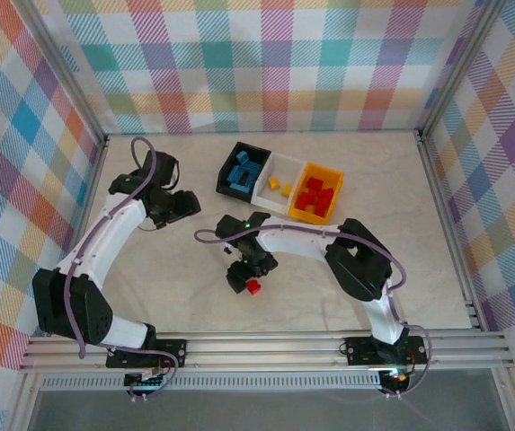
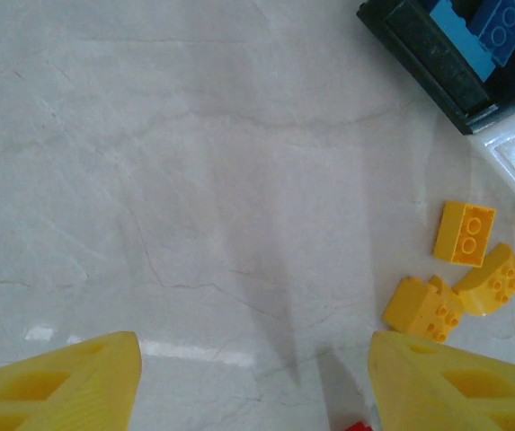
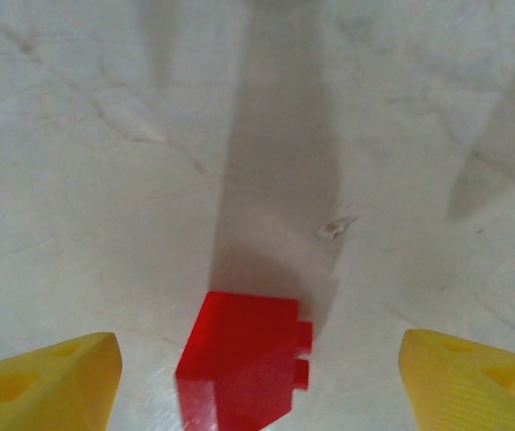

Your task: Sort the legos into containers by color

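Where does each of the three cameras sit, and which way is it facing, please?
Top external: above and behind the arm bases, looking down on the table, both arms and the containers.
Left wrist: on the left arm, looking down past its yellow fingers at three yellow bricks.
Right wrist: on the right arm, looking down between its yellow fingers at the red brick.
Shared: top and right wrist views both show the red brick; top and left wrist views both show the black bin.

A pale marbled table (image 1: 176,274) stands inside colourful plaid walls (image 1: 275,63).
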Available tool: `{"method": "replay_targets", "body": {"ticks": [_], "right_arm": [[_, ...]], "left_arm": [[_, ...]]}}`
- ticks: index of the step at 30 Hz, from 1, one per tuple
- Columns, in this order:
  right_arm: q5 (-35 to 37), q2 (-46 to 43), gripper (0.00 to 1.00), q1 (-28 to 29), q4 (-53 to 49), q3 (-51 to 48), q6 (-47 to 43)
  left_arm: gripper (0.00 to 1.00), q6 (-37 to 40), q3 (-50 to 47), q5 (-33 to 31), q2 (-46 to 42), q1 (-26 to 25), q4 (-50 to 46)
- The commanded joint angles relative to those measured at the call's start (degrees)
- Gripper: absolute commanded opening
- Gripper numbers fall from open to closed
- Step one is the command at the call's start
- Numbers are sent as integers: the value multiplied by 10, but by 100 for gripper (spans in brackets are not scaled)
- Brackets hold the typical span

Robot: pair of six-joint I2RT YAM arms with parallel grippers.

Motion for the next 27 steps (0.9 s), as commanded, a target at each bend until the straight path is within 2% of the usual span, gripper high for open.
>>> {"method": "replay_targets", "body": {"ticks": [1,16,22,27], "right_arm": [[26,16,78,-1,-28,11,0],[27,30,37,-2,-24,9,4],[45,-26,36,-14,-48,-2,17],[60,-89,36,-56,-78,17,17]], "left_arm": [[68,16,-14,14,-15,13,-3],[68,23,-24,25,-10,24,2],[68,14,-28,32,-7,25,9],[68,9,-33,43,-5,25,20]]}}
